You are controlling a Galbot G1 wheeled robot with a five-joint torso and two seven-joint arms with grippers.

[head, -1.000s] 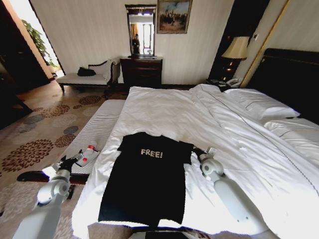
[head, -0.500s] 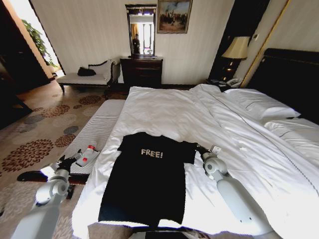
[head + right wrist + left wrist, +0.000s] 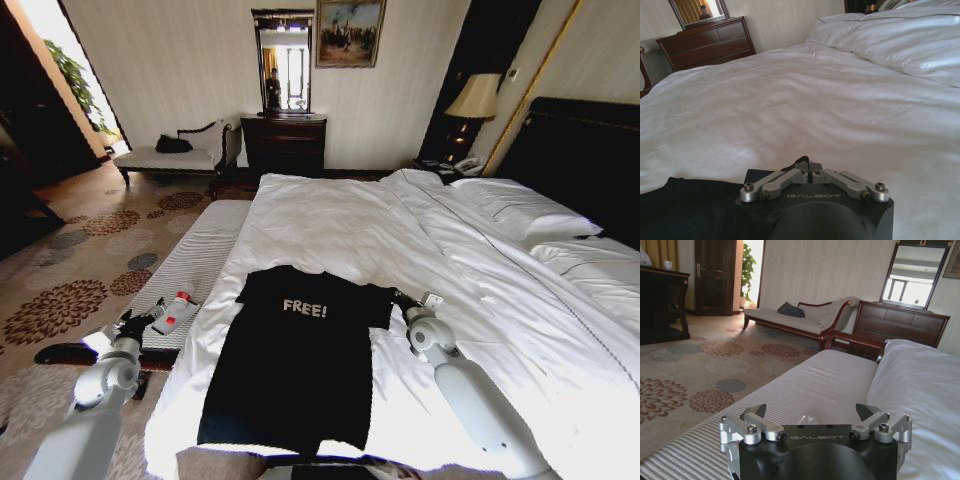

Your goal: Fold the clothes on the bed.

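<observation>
The T-shirt point(image 3: 292, 358) is soft matt black cloth with flat white printed lettering, lying on a bed point(image 3: 420, 240) dressed in smooth white cotton-looking sheets with a faint sheen and soft creases, against a dark polished wooden headboard point(image 3: 585, 155). The bench point(image 3: 805, 390) beside it is covered in pale, finely ribbed striped fabric. Both the left gripper point(image 3: 815, 421) and the right gripper point(image 3: 814, 178) have a matt black plastic-looking body with brushed silvery metal linkages and small dark screws, and the right arm point(image 3: 470, 400) wears a smooth, slightly glossy white shell.

Head high; right wrist low over bed point(image 3: 420, 230), left over bench
</observation>
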